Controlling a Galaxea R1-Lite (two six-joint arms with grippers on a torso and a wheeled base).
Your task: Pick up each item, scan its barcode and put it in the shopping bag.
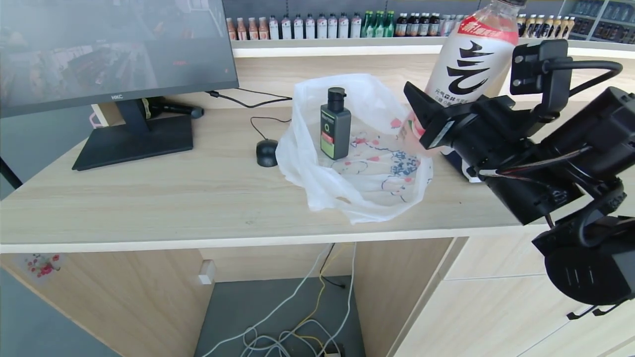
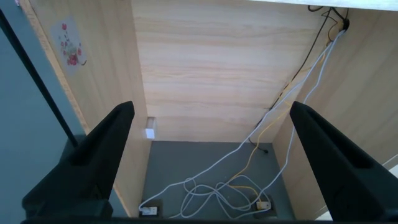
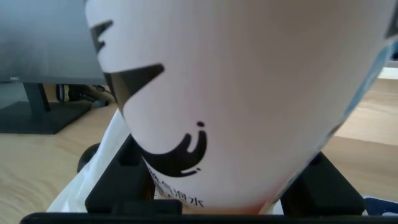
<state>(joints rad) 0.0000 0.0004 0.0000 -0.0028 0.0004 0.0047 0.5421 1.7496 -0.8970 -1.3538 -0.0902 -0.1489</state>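
My right gripper point(image 1: 439, 124) is shut on a large white drink bottle point(image 1: 469, 54) with a black mark and a red band near its neck, held tilted above the counter's right side, just right of the bag. Close up, the bottle point(image 3: 236, 99) sits between the dark fingers point(image 3: 115, 180). A white plastic shopping bag point(image 1: 357, 163) lies open on the counter, with a dark green pump bottle point(image 1: 335, 126) standing upright inside it. My left gripper point(image 2: 211, 162) hangs open below the counter, with nothing between its fingers, facing the floor cables.
A monitor point(image 1: 114, 49) on a black stand occupies the counter's left back. A black mouse point(image 1: 267, 152) and its cable lie left of the bag. A dark blue item point(image 1: 459, 166) sits behind my right gripper. Shelves of bottles point(image 1: 347, 25) line the back wall.
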